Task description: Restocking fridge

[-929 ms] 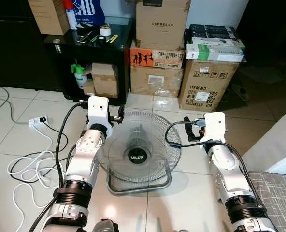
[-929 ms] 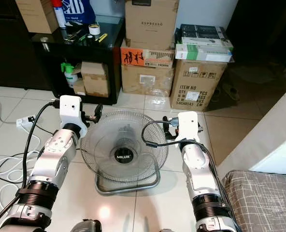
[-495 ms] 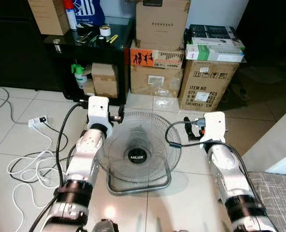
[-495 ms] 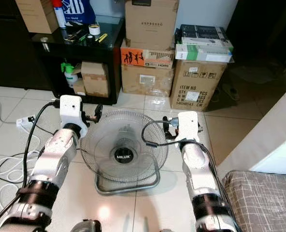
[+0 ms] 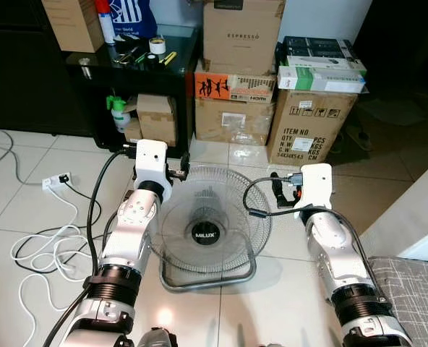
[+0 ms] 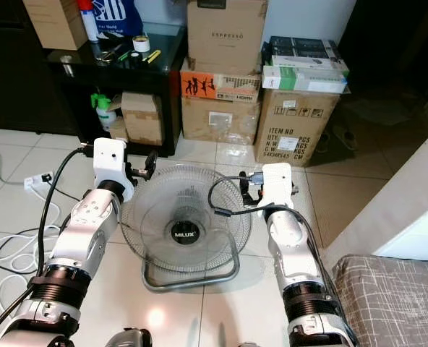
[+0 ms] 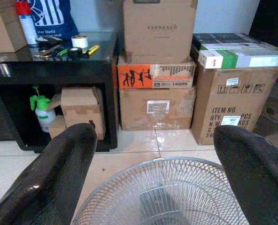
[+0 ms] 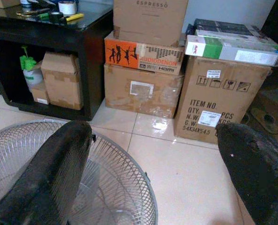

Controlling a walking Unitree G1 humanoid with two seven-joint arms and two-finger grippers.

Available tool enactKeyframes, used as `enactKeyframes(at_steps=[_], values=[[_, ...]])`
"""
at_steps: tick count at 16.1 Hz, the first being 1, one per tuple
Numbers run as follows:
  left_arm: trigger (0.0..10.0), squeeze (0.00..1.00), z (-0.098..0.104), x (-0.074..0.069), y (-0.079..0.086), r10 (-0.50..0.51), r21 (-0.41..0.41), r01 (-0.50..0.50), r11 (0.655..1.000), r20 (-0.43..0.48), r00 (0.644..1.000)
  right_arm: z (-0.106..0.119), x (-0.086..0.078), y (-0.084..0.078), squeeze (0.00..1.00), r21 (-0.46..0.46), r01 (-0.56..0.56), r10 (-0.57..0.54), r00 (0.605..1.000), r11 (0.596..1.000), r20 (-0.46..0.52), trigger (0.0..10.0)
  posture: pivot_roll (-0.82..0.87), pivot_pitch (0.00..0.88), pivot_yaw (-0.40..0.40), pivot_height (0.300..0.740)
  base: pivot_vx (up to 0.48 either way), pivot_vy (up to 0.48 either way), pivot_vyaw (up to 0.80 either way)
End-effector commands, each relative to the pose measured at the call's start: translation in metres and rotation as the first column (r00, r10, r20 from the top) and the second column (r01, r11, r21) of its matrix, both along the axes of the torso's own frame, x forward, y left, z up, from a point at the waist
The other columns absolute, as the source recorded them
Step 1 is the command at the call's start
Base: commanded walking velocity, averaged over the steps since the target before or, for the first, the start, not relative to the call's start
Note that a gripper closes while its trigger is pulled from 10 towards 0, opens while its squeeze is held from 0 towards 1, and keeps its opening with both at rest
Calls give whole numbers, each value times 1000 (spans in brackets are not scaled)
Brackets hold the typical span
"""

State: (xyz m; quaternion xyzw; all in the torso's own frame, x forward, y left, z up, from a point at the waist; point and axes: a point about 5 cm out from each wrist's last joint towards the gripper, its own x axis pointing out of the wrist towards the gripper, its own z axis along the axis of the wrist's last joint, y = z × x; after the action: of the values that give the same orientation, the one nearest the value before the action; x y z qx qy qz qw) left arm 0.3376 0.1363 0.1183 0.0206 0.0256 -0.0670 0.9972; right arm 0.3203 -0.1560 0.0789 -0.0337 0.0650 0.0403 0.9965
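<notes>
Pale tiled floor [image 5: 26, 217], black shelf unit [image 5: 138, 76], stacked cardboard boxes [image 5: 232, 108], floor fan [image 5: 208, 228], white cables [image 5: 37, 253]

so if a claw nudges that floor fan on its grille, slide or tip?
Probably slides or rocks rather than tips: the fan lies tilted back, low, on a wire base frame on glossy tile. The thin mesh grille likely flexes under a push. It looks light for its bulk, mostly open wire. Both claws, left claw and right claw, hang open beside it.

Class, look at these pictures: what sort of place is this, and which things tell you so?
Probably a storage corner in a home: stacked cardboard boxes, a floor fan on tiles, and a cluttered black shelf unit.
</notes>
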Motion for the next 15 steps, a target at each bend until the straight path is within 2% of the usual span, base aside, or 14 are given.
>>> enactKeyframes(at_steps=[1,7,10,13,15], values=[[10000,0,-2,0,-3,-20,16,21,1000,-4,1000,3,3,-3,0,15,17,-17,1000,1000,2,10000,-7,23,1,740,0,0,-763],[10000,0,-5,-2,-8,-40,28,40,999,-11,999,3,2,-6,0,5,20,-20,1000,1000,6,10000,-27,23,-1,740,0,0,-733],[10000,0,-2,-1,-15,-72,41,71,997,8,997,4,3,-9,0,0,27,-27,1000,1000,8,10000,-30,19,-5,740,0,-480,-729],[10000,0,-2,0,-12,-63,28,63,998,9,998,5,4,-7,0,2,25,-25,1000,1000,8,10000,-20,19,-5,740,0,-480,-727],[10000,0,-2,0,-10,-55,8,55,998,11,998,4,5,-7,0,5,27,-27,1000,1000,7,10000,-17,19,-3,740,0,0,-728]])
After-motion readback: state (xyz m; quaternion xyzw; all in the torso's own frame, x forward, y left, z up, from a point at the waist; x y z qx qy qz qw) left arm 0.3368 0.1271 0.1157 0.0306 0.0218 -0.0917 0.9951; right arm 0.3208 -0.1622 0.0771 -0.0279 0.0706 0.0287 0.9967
